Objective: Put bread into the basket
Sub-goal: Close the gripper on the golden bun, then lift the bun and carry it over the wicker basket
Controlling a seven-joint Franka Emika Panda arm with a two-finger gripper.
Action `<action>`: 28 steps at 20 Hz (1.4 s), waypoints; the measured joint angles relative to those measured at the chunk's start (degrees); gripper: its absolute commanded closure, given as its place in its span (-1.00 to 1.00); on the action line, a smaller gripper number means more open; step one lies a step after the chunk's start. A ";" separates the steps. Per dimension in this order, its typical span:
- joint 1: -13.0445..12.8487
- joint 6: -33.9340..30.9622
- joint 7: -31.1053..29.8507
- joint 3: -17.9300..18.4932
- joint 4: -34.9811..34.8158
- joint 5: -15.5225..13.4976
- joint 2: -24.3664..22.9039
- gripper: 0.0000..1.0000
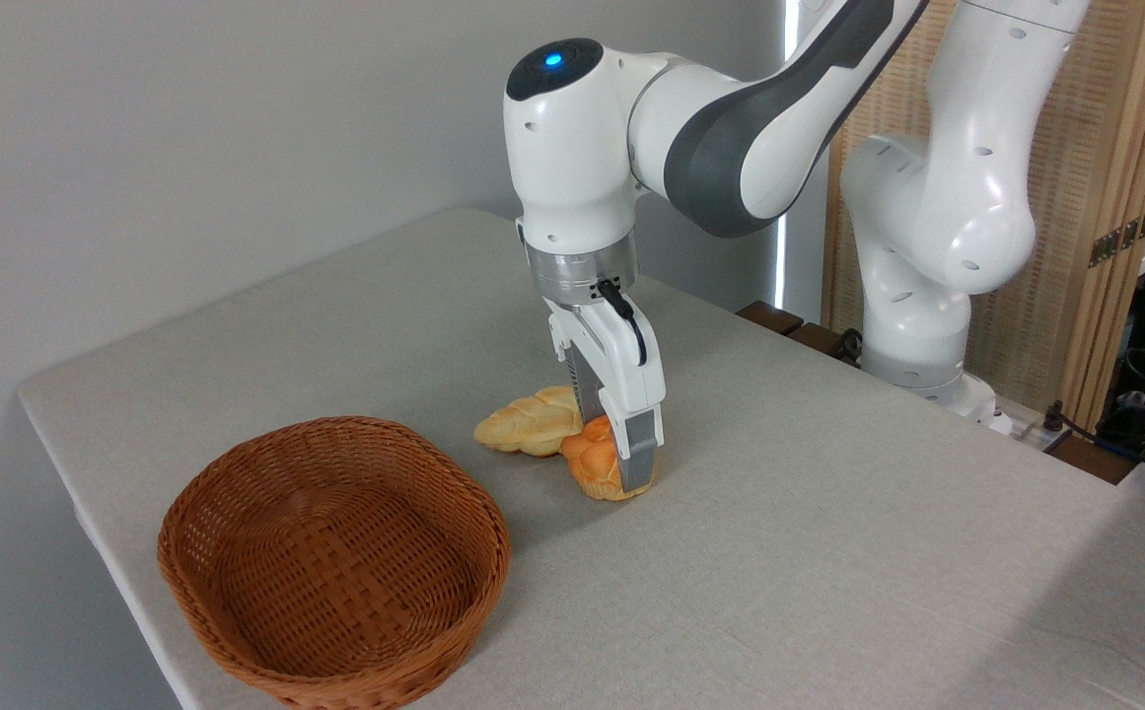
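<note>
My claw (621, 463) hangs straight down near the middle of the frame, and its fingers (639, 449) sit low around the bread (594, 461) — the small orange-golden bun with the lumpy, knotted top. One grey finger pad stands at the bun's right side; the other finger is behind the bun from this angle, so I cannot see whether it meets it. From what shows, I cannot tell whether my claw is open around the bread or closed on it; the bread looks to rest on the table (828, 513). Just to the left of the bun, touching it or very nearly so, lies a paler yellow braided loaf (528, 422), stretched out toward the left. The basket (335, 562) — wide, shallow, reddish-brown wicker — sits in the lower left of the frame, near the table's front edge and a little apart from both breads, with nothing inside it. The table wears a light grey cloth. My white arm (720, 128) rises toward the upper right, where its base (927, 256) stands at the far edge of the table.
</note>
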 measured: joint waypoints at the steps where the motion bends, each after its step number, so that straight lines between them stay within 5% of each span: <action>1: 0.00 0.00 0.00 0.00 0.00 0.00 0.03 -0.30; 10: 0.00 0.01 0.00 0.00 0.00 0.00 0.07 -0.08; 28: 0.49 0.29 0.00 0.02 1.32 0.88 -0.26 -0.05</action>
